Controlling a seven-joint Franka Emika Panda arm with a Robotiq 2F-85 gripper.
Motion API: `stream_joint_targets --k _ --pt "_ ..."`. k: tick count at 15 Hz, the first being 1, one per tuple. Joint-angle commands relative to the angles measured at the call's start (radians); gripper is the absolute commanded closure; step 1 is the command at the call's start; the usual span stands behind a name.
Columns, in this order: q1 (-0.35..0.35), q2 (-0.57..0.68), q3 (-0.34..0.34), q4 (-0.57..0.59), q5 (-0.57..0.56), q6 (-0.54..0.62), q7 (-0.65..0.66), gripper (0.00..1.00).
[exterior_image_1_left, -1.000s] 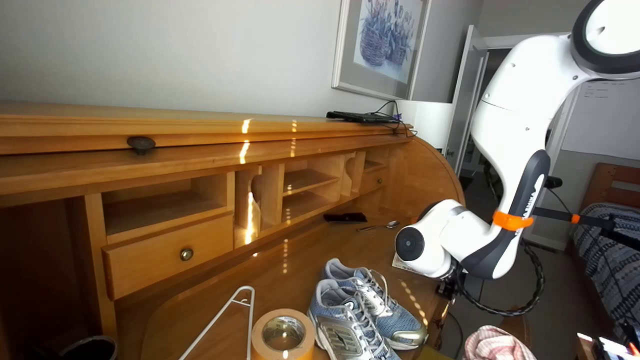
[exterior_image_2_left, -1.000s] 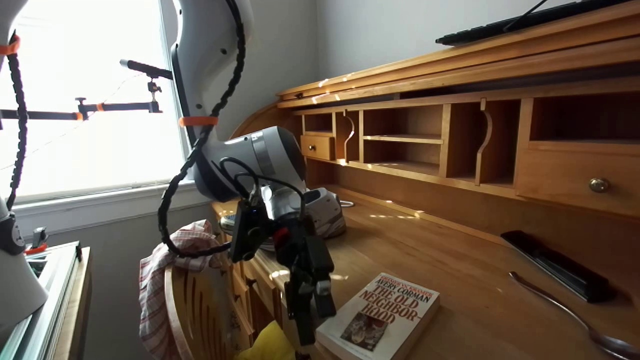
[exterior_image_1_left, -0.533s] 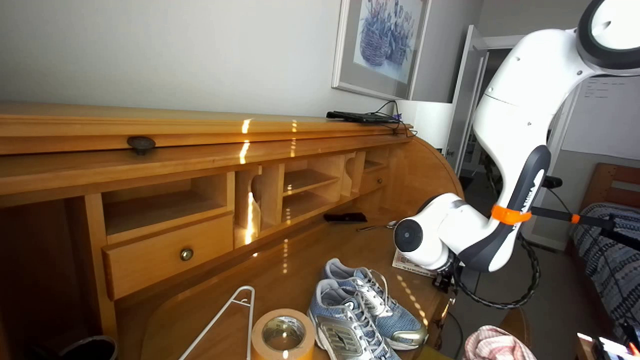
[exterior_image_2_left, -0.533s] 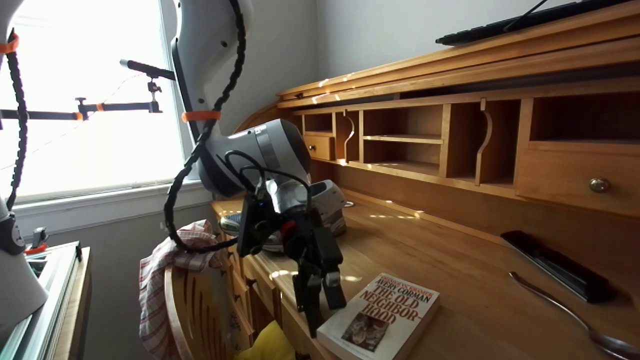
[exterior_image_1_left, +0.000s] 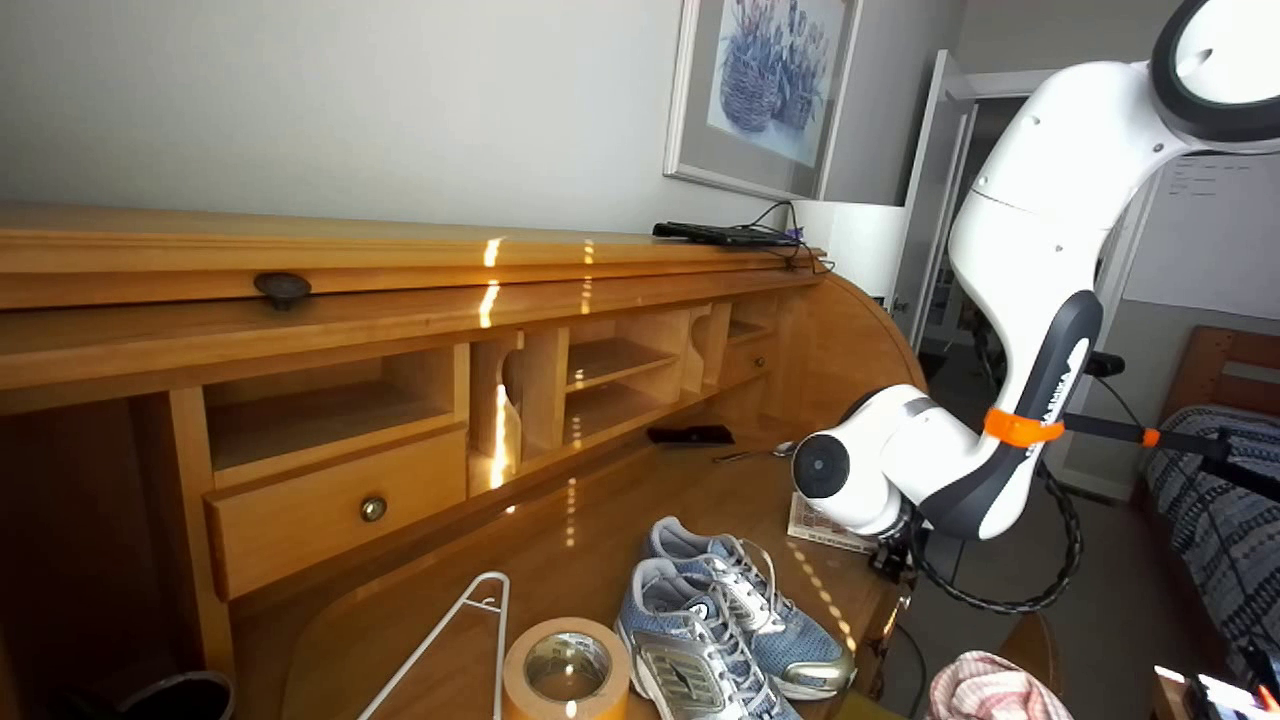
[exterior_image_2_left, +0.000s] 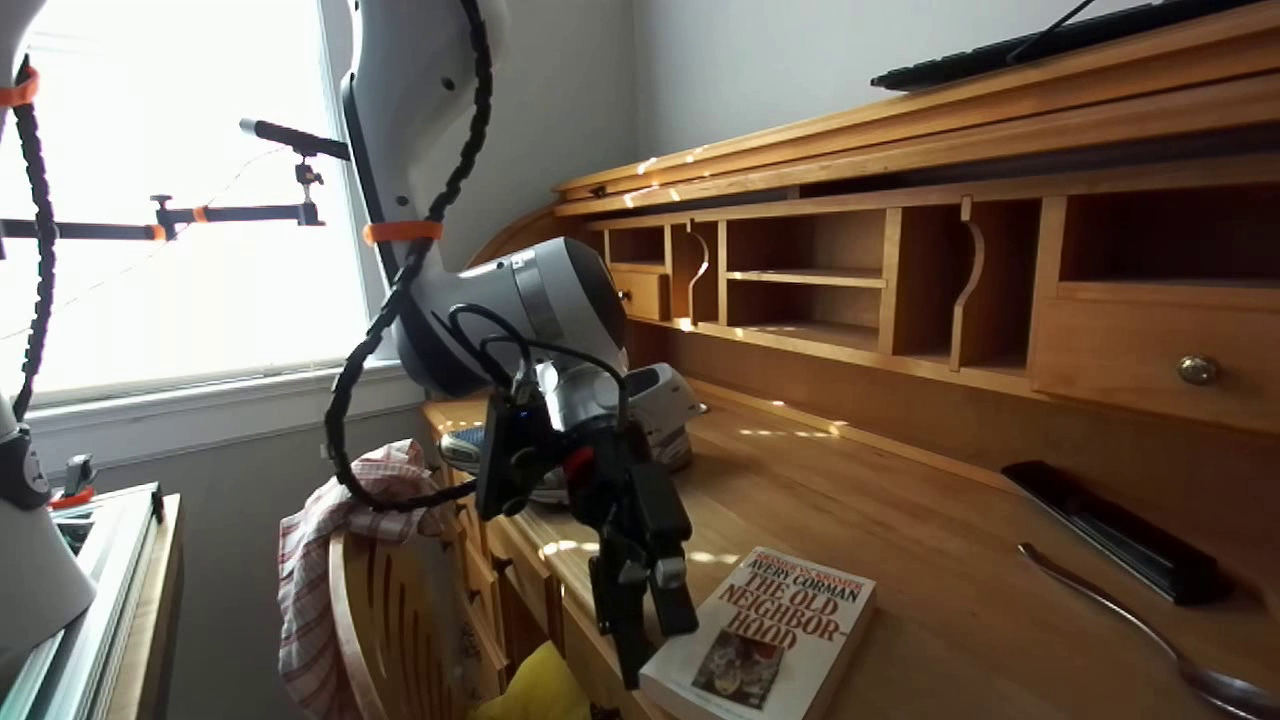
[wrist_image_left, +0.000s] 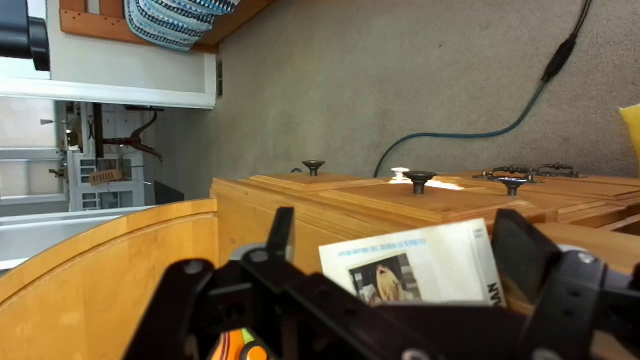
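A white paperback book (exterior_image_2_left: 765, 625) with red and black lettering lies flat at the desk's front edge. It also shows in an exterior view (exterior_image_1_left: 830, 528), partly behind the wrist. My gripper (exterior_image_2_left: 658, 652) is black, points down and is at the book's near-left corner, by the desk edge. In the wrist view the gripper (wrist_image_left: 397, 217) has its fingers wide apart. The book (wrist_image_left: 445, 255), with its picture and spine, shows between them, its lower part hidden by the gripper. The right finger is close to the spine; I cannot tell whether it touches.
A pair of shoes (exterior_image_1_left: 720, 630), a tape roll (exterior_image_1_left: 520, 670) and a white hanger (exterior_image_1_left: 502, 630) are on the desk. A spoon (exterior_image_2_left: 1100, 605) and a black long object (exterior_image_2_left: 1115, 530) lie near the cubbies. A chair (exterior_image_2_left: 385, 620) with a checked towel (exterior_image_2_left: 375, 480) stands in front.
My gripper has moved right toward the book, first rising, then lowering slightly. The book has shifted and turned a little in the last half second. The fingers stay apart.
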Motion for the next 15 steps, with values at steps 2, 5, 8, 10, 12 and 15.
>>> stream_joint_targets --k 2,5,8,10,12,15 --pt "-0.023 0.027 -0.008 0.024 -0.011 0.049 -0.012 0.00" --pt "-0.040 0.011 0.000 0.014 0.016 0.082 -0.047 0.00" --pt "-0.048 -0.039 0.020 -0.023 0.116 0.115 -0.148 0.34" --pt "-0.039 -0.060 0.026 -0.040 0.186 0.126 -0.206 0.51" --pt "-0.025 -0.088 0.028 -0.054 0.241 0.132 -0.246 0.65" --pt "-0.002 -0.150 0.032 -0.077 0.313 0.138 -0.305 0.46"
